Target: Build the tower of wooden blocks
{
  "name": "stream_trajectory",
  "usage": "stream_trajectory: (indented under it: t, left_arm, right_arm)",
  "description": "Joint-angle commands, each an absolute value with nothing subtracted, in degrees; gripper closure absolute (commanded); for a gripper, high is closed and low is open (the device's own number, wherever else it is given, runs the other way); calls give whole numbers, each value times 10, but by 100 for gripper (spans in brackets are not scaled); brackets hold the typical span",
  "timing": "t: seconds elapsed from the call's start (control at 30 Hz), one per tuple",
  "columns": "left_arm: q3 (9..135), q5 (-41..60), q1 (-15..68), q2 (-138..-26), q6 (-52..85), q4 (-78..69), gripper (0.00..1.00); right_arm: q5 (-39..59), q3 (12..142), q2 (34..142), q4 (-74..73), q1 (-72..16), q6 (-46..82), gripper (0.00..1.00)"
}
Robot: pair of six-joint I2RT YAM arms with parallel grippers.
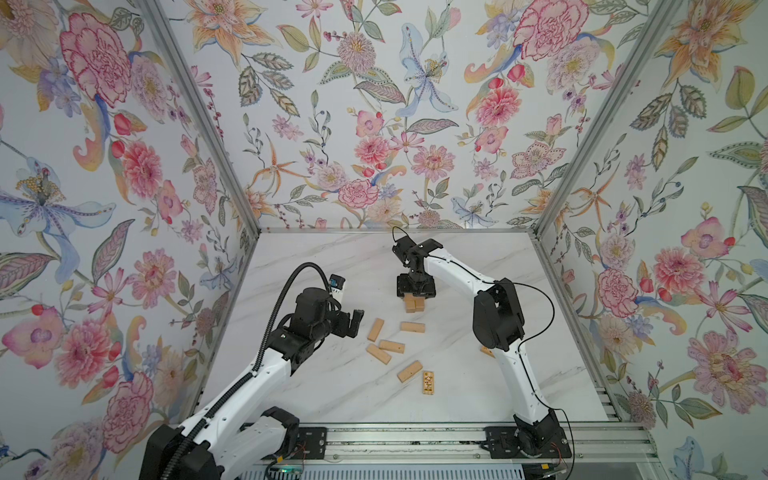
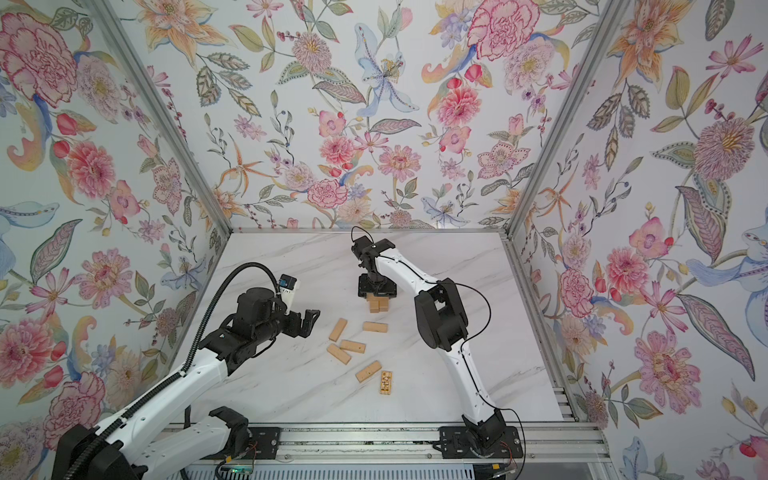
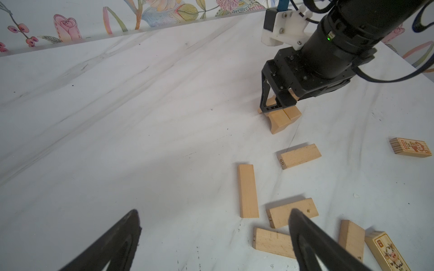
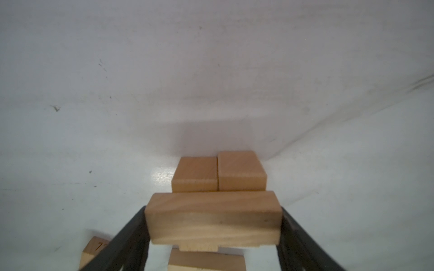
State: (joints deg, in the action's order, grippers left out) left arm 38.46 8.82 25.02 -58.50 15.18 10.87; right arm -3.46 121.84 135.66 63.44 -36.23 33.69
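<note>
The small tower (image 1: 414,305) of light-tan oblong wooden bricks stands near the middle of the white marble-patterned tabletop (image 1: 316,266), well clear of the flowered wallpaper walls (image 1: 374,124). Its base pair (image 4: 218,173) is two bricks lying flat, side by side and touching. Their long axes run from the table's near edge toward its far edge, and their end faces show in both top views. The right gripper (image 1: 415,292) hangs straight over the tower and hides its top from above. Its jaws are clamped on the two ends of a third light-tan wooden brick (image 4: 213,215). That brick's long axis runs from finger to finger, crosswise to the base pair; whether it rests on them cannot be told. Five loose plain bricks (image 1: 391,346) lie flat in a scatter between the tower and the near edge, each at its own angle, two of them just beside each other. A darker orange-brown engraved brick (image 1: 428,382) lies just beside the nearest of these, its long axis running near to far. A second engraved brick (image 3: 410,147) lies apart, mostly hidden behind the right arm in the top views. The left gripper (image 1: 355,323) hovers left of the scatter, jaws spread wide and empty.
</note>
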Motion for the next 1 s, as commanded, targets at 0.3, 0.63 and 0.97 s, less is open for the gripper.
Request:
stream_trajectory:
  t: [0.3,0.63,0.97]
  left_arm:
    - [402,94,241,-560,155,131,1]
    - [400,89,241,-539,166,141,1]
    - [381,95,241,-495,190,157,1]
  right_arm:
    - [-37,1234,1355,650,-353,318,18]
    - [-43,1225,1306,651,-366,326,1]
    - [-72,1107,1230,650,-415,386,1]
